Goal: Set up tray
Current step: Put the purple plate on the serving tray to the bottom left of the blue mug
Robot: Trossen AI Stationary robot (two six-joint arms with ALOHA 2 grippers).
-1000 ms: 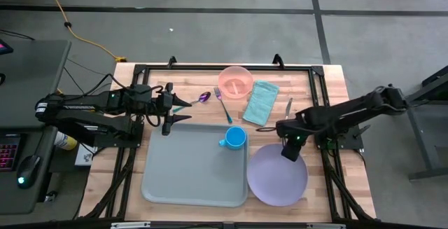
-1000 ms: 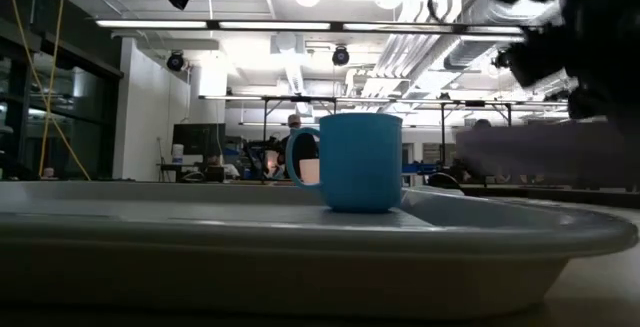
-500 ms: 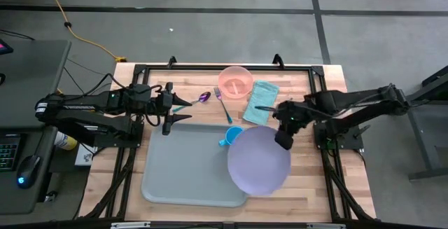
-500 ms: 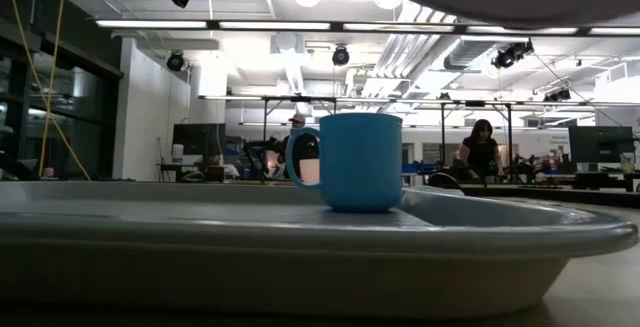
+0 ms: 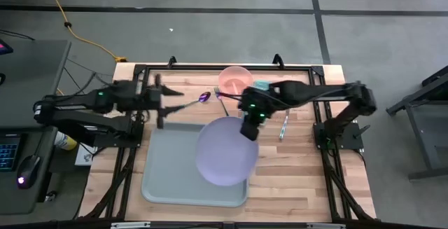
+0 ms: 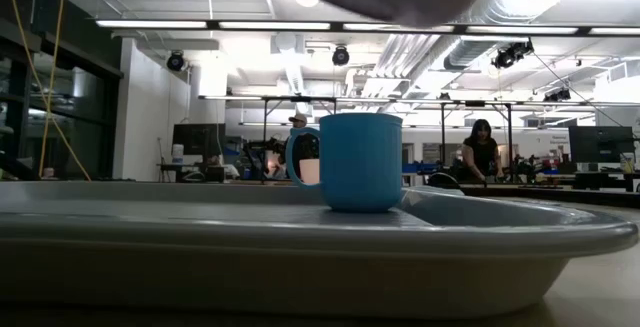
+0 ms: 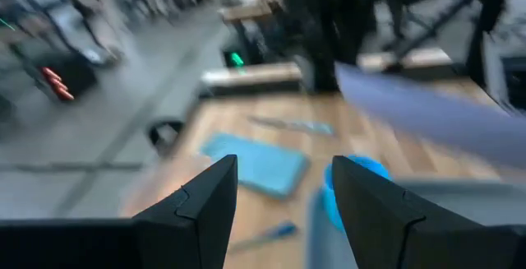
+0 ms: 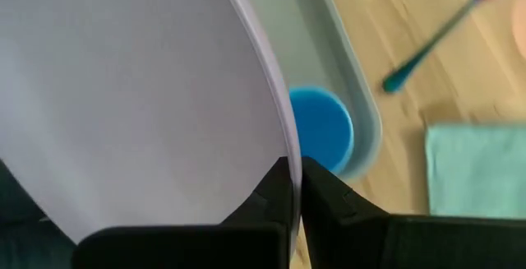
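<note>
The pale grey-green tray [image 5: 164, 176] lies at the middle of the table, with a blue mug [image 6: 355, 162] standing upright on its floor near the far right corner. A round lavender plate [image 5: 224, 152] hangs tilted over the tray's right half and covers the mug in the high view. My right gripper [image 5: 248, 129] is shut on the plate. My left gripper [image 5: 170, 107] hovers open above the tray's far left corner, with nothing between its fingers [image 7: 193, 211]. My right gripper pinches the plate's rim [image 8: 283, 150] between its two fingers, one on each face, at the plate's far right edge. The fingers slant down from the far right. The plate is lifted clear and tilted, above the tray and the mug [image 8: 322, 137].
Beyond the tray's far edge lie a pink bowl [image 5: 235, 80], a purple spoon with a teal handle [image 5: 199, 99] and a teal cloth [image 8: 477, 170]. A knife [image 5: 283, 125] lies to the right of the tray. Bare wood shows at the near right of the table.
My right gripper has risen and swung toward the table's left edge with the plate. The plate has come off the table to the right of the tray, and now hangs tilted over the tray and the mug. My left gripper has risen a little and drawn back leftward.
</note>
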